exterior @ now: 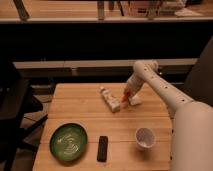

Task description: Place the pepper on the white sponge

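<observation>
Camera view, arm bent downward, claw (126, 98) gripping pepper (125, 100) beside white sponge (135, 101)

Claw (126, 98) shut at far centre of the surface (75, 107), boxed between white bar (109, 99) on its left and white sponge (135, 101) right, green plate (68, 141), black remote (102, 148), white cup (144, 137) lining near edge, open wood at far left
</observation>
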Controlling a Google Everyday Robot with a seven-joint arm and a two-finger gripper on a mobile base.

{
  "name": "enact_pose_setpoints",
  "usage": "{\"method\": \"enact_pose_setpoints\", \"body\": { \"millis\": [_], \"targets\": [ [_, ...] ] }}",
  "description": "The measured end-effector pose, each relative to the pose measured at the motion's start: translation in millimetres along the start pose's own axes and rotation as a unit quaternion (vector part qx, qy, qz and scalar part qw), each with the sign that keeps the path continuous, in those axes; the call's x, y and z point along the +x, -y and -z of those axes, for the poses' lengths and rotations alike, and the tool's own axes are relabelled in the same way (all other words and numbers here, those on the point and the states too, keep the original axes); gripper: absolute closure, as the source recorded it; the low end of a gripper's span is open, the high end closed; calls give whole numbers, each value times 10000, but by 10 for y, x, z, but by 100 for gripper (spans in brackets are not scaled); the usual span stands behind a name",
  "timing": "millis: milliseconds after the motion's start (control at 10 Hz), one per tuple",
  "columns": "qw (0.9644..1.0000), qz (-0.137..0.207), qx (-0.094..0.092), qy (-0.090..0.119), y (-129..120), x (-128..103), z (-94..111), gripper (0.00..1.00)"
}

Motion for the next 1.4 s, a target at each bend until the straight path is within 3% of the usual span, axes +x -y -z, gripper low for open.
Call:
{"method": "enact_pose_setpoints", "body": {
  "millis": [1100, 1400],
  "targets": [
    [10000, -50, 35, -1, -47, 76, 13, 100],
    [10000, -68, 41, 11, -64, 93, 15, 93]
  ]
}}
